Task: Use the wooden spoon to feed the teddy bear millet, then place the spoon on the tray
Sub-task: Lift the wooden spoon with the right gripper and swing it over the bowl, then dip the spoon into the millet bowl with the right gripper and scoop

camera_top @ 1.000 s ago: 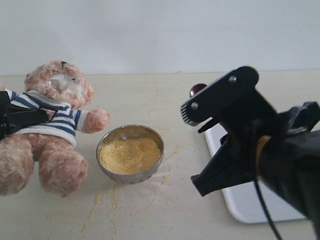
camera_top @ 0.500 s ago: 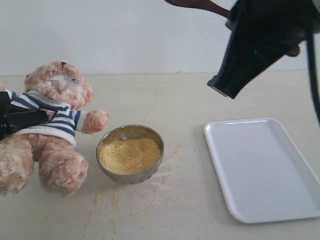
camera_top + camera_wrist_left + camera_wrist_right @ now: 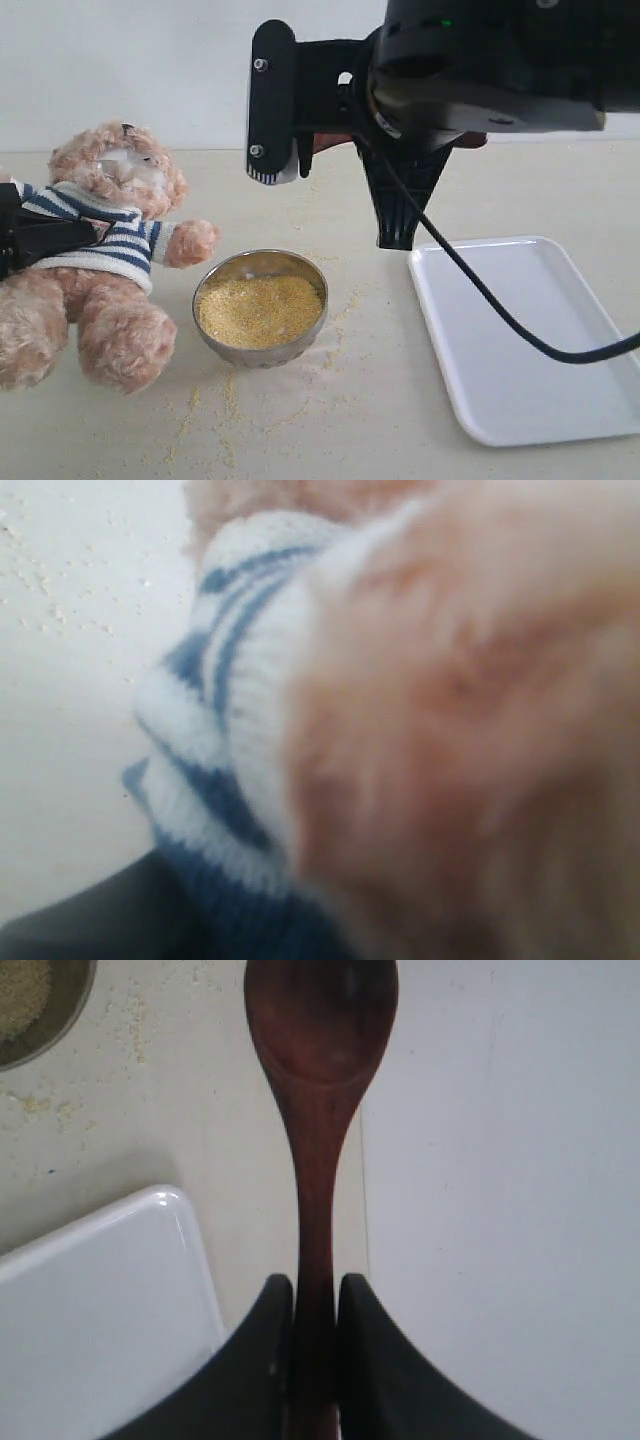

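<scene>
Right fingers (image 3: 255, 1360) clamp the wooden spoon (image 3: 318, 1160), clear only wrist-side.

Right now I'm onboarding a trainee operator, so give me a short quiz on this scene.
1. True or false: the wooden spoon carries millet.
2. What grips the spoon? A) a human hand B) right gripper C) nothing
3. Fill in: the millet sits in a steel ____ between the teddy bear and the tray.
Key: 1 false; 2 B; 3 bowl.
</scene>
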